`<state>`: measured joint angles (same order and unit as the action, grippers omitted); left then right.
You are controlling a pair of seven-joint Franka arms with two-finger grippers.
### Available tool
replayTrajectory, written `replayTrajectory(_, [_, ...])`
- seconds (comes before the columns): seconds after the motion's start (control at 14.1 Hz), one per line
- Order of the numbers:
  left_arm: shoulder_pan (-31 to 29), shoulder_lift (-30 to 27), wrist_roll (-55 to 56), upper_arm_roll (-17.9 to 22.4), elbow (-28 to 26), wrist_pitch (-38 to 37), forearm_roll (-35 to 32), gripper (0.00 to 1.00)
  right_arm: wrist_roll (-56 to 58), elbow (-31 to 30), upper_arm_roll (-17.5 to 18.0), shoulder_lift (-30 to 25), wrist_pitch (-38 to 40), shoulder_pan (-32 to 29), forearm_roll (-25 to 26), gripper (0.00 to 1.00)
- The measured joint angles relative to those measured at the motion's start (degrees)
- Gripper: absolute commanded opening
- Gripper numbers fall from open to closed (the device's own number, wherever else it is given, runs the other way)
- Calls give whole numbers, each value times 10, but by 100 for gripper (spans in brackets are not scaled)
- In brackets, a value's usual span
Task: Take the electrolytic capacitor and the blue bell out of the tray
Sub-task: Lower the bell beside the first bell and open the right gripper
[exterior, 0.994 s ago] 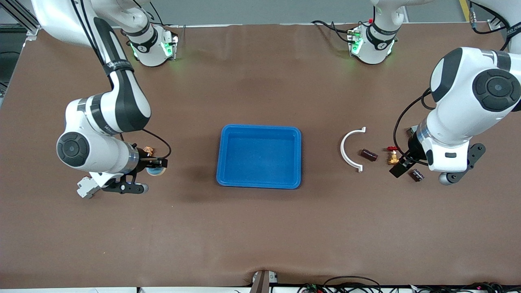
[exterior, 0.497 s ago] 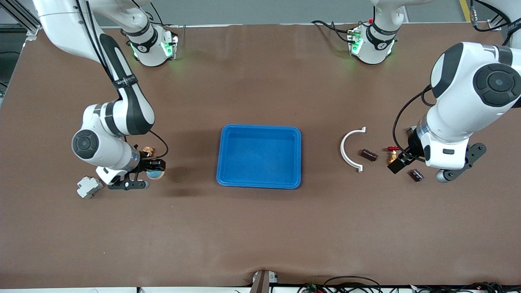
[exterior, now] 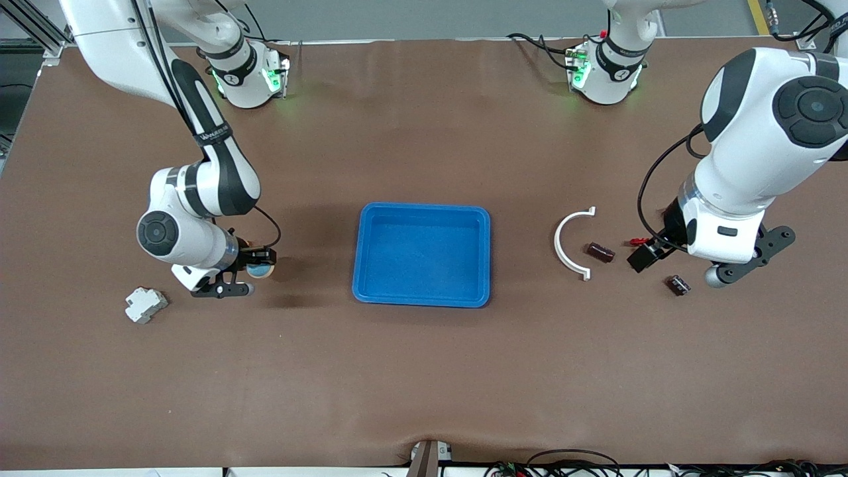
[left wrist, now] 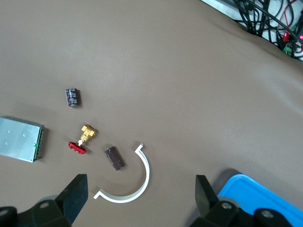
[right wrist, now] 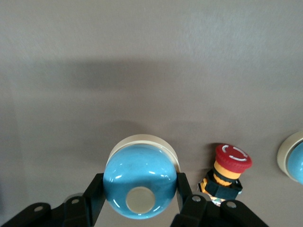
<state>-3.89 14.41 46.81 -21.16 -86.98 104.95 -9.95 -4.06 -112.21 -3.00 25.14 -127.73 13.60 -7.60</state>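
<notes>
Tray (exterior: 422, 254) status: the blue tray sits at the middle of the table and its floor shows nothing inside, so both target parts appear to be out of it already. Blue bell (right wrist: 139, 181): clamped between the jaws of the right gripper (exterior: 260, 262), which hangs over the table toward the right arm's end, well apart from the tray; a red push button (right wrist: 229, 169) lies just beside the bell, and part of another blue dome (right wrist: 293, 163) shows at the edge of the right wrist view. Electrolytic capacitor (left wrist: 72, 97): lies on the bare table toward the left arm's end, near a brass valve with red handle (left wrist: 83, 139), a dark brown block (left wrist: 114, 158), a white curved clip (exterior: 568, 244) and a grey metal box (left wrist: 20, 139). Left gripper (left wrist: 137, 198): jaws apart and holding nothing, over the table near the clip. A small grey block (exterior: 145, 304) lies toward the right arm's end. Remaining work, as judged: set the bell down and release it.
</notes>
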Motion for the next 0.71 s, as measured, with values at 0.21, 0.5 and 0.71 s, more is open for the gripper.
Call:
replayTrajectory(0.21, [-1, 0, -44, 0, 5, -8, 0, 100, 1, -17, 3, 0, 0, 4, 0, 0])
replayTrajectory(0.5, [-1, 0, -64, 0, 21, -23, 0, 100, 1, -28, 4, 7, 0, 10, 0, 0])
replayTrajectory(0.71, [-1, 0, -90, 1, 26, -28, 0, 100, 1, -30, 5, 16, -2, 12, 0, 0])
